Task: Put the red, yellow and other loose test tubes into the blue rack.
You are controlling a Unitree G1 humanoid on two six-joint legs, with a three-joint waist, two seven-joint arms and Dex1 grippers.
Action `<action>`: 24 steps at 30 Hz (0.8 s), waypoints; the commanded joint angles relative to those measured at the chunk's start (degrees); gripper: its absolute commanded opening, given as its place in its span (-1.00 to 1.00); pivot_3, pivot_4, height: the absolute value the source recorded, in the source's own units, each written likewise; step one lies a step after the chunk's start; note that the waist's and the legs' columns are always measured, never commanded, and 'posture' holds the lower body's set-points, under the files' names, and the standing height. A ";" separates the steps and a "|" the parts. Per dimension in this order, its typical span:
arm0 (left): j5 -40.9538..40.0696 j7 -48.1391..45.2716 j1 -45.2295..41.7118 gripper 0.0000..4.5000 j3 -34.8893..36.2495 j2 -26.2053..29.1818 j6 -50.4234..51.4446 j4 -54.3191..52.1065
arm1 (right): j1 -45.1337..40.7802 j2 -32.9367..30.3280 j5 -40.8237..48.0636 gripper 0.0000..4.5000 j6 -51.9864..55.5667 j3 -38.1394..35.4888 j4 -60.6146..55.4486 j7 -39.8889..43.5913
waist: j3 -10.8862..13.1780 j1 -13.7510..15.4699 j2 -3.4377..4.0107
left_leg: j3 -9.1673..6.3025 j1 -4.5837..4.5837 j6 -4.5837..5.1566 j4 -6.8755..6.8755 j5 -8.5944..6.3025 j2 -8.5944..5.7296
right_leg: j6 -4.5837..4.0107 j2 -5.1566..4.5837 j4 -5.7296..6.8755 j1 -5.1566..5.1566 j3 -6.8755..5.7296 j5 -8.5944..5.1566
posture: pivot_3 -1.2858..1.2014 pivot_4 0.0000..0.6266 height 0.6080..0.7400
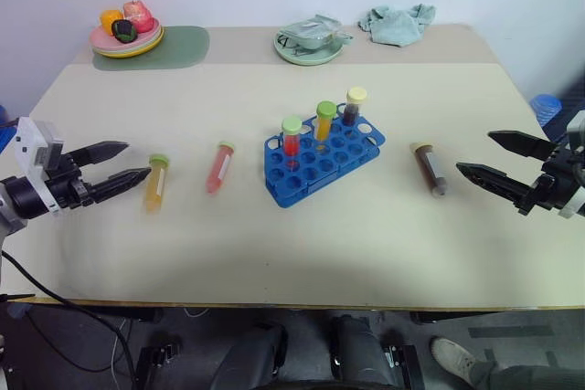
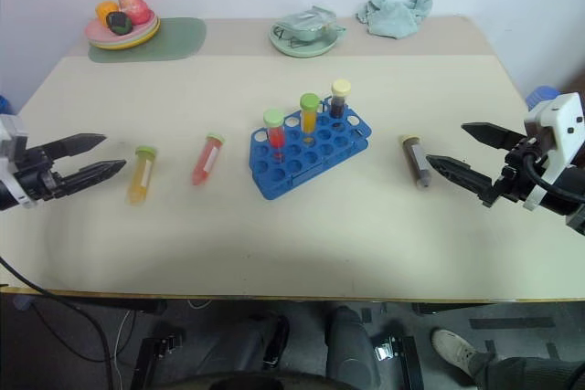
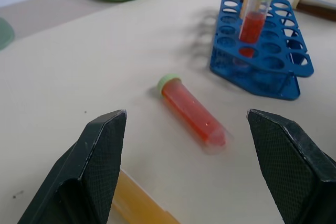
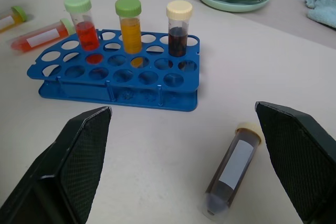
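Three loose tubes lie on the worktop (image 1: 366, 226): yellow (image 1: 155, 183), red (image 1: 220, 166), brown (image 1: 429, 168). My left fingers (image 1: 117, 164) and right fingers (image 1: 484, 157) gape wide, empty.

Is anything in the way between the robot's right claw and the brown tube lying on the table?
No. Only bare table lies between the open right gripper and the brown tube, and between that tube and the blue rack.

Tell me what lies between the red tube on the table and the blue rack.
Nothing: bare tabletop separates the red tube from the blue rack, seen in both eye views.
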 commanded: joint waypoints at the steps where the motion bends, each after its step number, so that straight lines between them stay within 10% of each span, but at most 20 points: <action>1: -0.68 -0.21 0.09 0.67 1.58 0.56 -0.34 -2.06 | -0.56 -0.53 0.33 1.00 -0.50 -1.19 -0.78 -0.05 | 0.00 0.01 0.00 | 0.00 0.00 0.00 0.00 0.00 0.00 | 0.00 0.00 0.00 0.00 0.00 0.00 | 0.03 -0.52 1.00; 24: -1.23 -1.96 -0.11 0.67 -0.04 -0.49 0.27 -3.84 | -2.04 -2.14 1.35 1.00 6.14 1.14 -1.04 -3.57 | 0.00 -0.02 0.00 | 0.02 0.01 0.00 0.01 0.00 0.01 | 0.00 0.01 0.00 0.00 0.01 0.01 | 0.03 -0.52 1.00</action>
